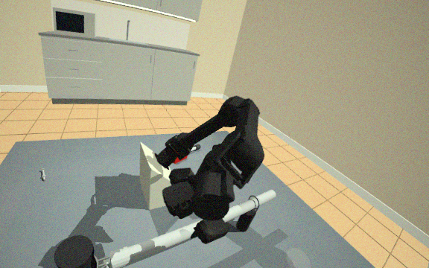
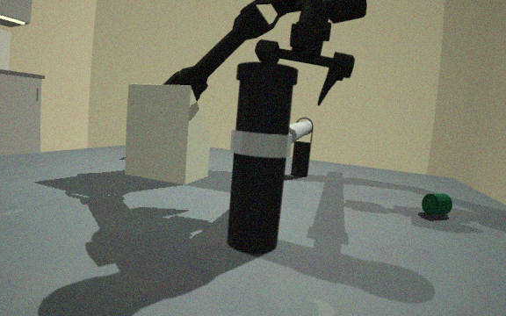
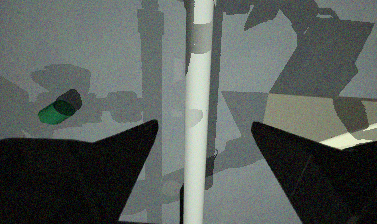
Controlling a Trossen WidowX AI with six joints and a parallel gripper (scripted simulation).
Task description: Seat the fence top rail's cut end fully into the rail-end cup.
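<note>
The rail (image 1: pixel 170 238) is a plain white tube, patched with grey shadow, held level above the grey desk (image 1: pixel 32 208). One end sits at the pale band (image 2: pixel 259 144) on the big black post (image 2: pixel 257 175), about halfway up its visible height, below the wider black cap (image 2: pixel 267 72); whether that end is fully in the cup cannot be told. The other end passes through a thin ring on a short dark post (image 2: pixel 301 158).

The arm bends down over the rail's middle. The tool (image 3: pixel 204 135) hangs above the rail, its fingers spread wide to either side, touching nothing.

In the top view the rail's long axis runs from 8 o'clock at the big post to 2 o'clock at the free end.
</note>
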